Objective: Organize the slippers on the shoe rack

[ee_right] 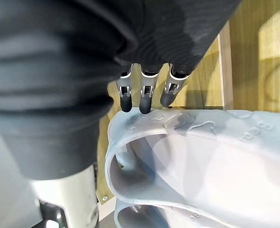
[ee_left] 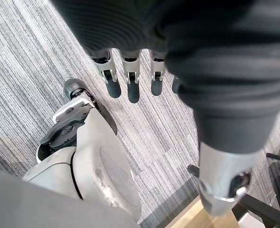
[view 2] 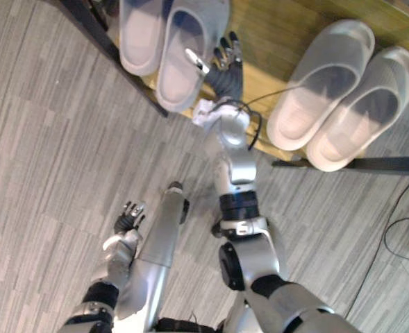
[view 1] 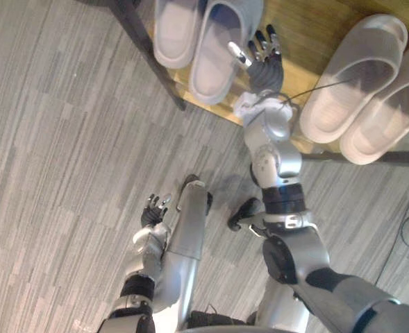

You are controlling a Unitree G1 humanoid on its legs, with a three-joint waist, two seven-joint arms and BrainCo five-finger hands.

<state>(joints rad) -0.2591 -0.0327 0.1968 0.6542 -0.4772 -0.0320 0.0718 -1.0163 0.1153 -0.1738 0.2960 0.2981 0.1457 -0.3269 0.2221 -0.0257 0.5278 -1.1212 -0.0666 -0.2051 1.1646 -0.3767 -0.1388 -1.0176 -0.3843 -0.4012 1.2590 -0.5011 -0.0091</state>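
Two pairs of slippers lie on the wooden shelf [view 1: 308,28] of the shoe rack. A grey pair sits at the left end, made of one slipper [view 1: 175,31] and its mate [view 1: 221,48]. A pale pair [view 1: 350,76] lies at the right. My right hand [view 1: 265,66] rests just right of the grey mate, open, thumb out over its opening. In the right wrist view its straight fingertips [ee_right: 144,102] touch the edge of the grey slipper's strap [ee_right: 201,161]. My left hand [view 1: 154,211] hangs low over the floor, open and holding nothing, fingers [ee_left: 130,80] relaxed.
A black rack leg [view 1: 152,59] slants down past the grey pair, and a black bar [view 1: 371,158] runs below the pale pair. Bare wood shows between the two pairs. Grey striped flooring [view 1: 58,139] spreads to the left.
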